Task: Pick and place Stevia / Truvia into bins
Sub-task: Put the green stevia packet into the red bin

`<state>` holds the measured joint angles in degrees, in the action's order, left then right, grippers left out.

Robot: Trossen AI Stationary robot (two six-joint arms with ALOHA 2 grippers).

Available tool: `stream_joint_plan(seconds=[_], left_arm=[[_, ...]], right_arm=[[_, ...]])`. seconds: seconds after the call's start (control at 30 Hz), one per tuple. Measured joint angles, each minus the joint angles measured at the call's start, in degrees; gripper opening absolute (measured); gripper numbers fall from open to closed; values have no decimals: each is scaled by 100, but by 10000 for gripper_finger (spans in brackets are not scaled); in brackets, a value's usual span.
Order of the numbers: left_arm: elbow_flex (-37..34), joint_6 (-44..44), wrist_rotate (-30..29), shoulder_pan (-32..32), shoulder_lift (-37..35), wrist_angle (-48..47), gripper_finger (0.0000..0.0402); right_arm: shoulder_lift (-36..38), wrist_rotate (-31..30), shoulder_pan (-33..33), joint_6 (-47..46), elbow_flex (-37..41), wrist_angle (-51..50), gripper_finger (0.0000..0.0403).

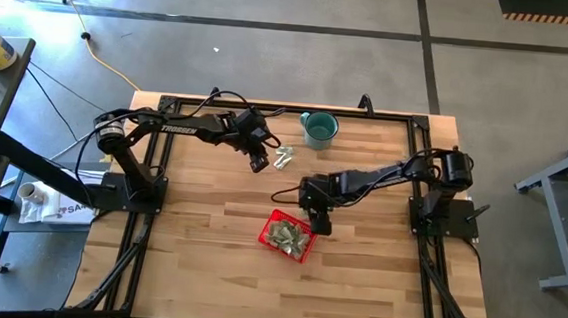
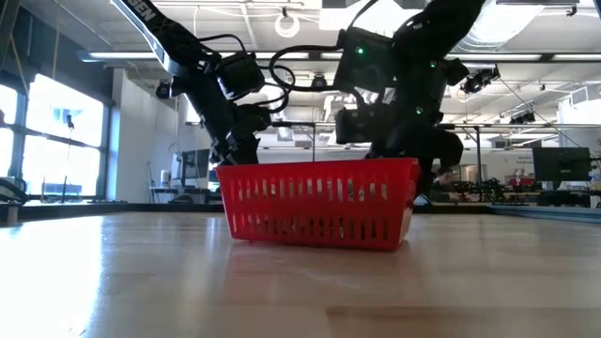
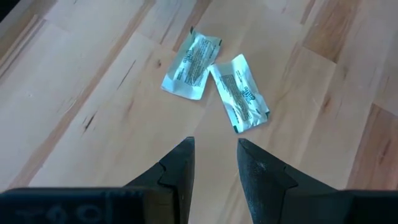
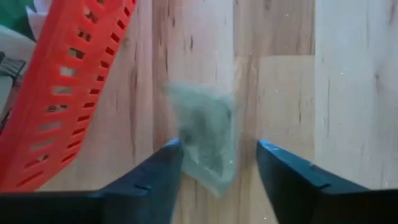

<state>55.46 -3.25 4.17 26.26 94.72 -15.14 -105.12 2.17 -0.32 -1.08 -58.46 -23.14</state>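
A red mesh basket [image 1: 265, 228] [image 2: 319, 202] stands on the table's middle and holds several pale green-printed packets [image 1: 290, 238]. My right gripper [image 1: 320, 225] [image 4: 219, 155] hangs open beside the basket's right side. A blurred packet [image 4: 205, 140] shows between its fingers, over bare wood next to the basket wall [image 4: 68, 87]. Two more packets [image 1: 283, 157] lie flat on the table near the far edge, one [image 3: 191, 59] just touching the other [image 3: 241, 93]. My left gripper [image 1: 258, 163] [image 3: 216, 146] is open with a narrow gap, just short of them and pointing down. My right gripper is open with the blurred packet in the gap, its edge [image 4: 180, 149] close against one finger [image 4: 163, 167]. I cannot tell whether the finger touches it or whether the packet is in the air.
A teal mug [image 1: 318, 128] stands near the table's far edge, close to the two loose packets. Black frame rails [image 1: 153, 170] run along the table's left and right sides by the arm bases. Bare wood lies in front of the basket toward the near edge.
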Motion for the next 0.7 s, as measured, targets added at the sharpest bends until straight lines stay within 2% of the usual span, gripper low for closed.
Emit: stream_joint_plan(seconds=[0.2,0.3,0.4,0.53,0.6,0.7], left_arm=[[0,0,-22,0,0,0,154],[0,0,-27,0,0,0,154],[0,0,-25,0,0,-2,154],[0,0,-25,0,0,4,154],[0,0,-24,0,0,5,154],[0,0,-20,0,0,54,154]], right_arm=[[0,-42,-159,-203,2,15,77],[0,-286,-205,-306,-29,-37,15],[53,-512,-231,-350,-215,-392,17],[363,-480,-232,-343,-720,-993,5],[552,-229,-191,-295,-981,-1201,7],[659,597,-111,-271,-1323,-1271,7]])
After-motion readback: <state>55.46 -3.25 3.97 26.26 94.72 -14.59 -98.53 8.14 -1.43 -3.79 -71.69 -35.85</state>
